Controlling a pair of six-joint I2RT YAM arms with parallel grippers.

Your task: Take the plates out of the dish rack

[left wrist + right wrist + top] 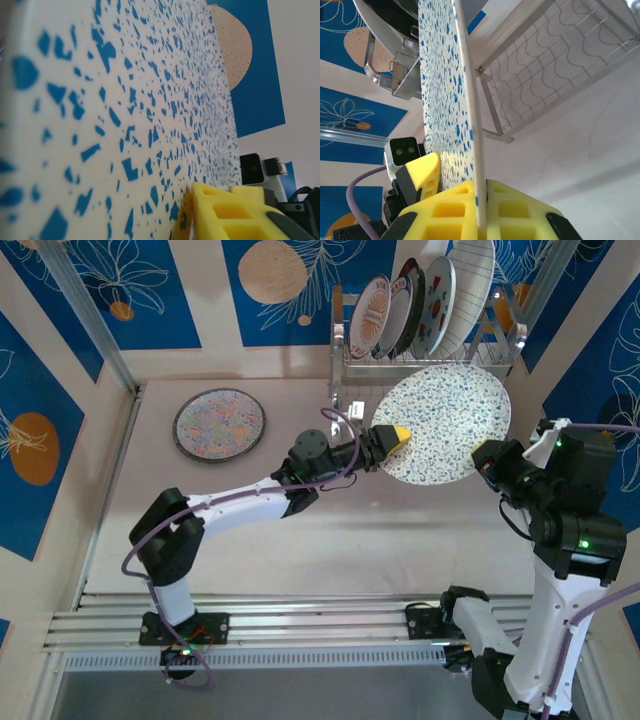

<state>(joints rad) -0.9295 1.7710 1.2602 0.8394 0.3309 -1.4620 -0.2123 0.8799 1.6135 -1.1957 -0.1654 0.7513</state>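
Note:
A large white plate speckled blue (445,425) hangs tilted in front of the dish rack (420,365), above the table. My right gripper (488,455) is shut on its right rim, and the rim runs between the yellow fingers (479,187). My left gripper (395,435) is at the plate's left edge. One yellow finger (220,210) lies against the speckled face (125,100); the other finger is hidden behind the plate. Several plates (410,305) stand upright in the rack's upper tier.
A round plate with a dark rim and a colourful pattern (219,424) lies flat on the table at the left. The rack's wavy wire lower shelf (555,55) is just behind the held plate. Blue patterned walls enclose the table on three sides.

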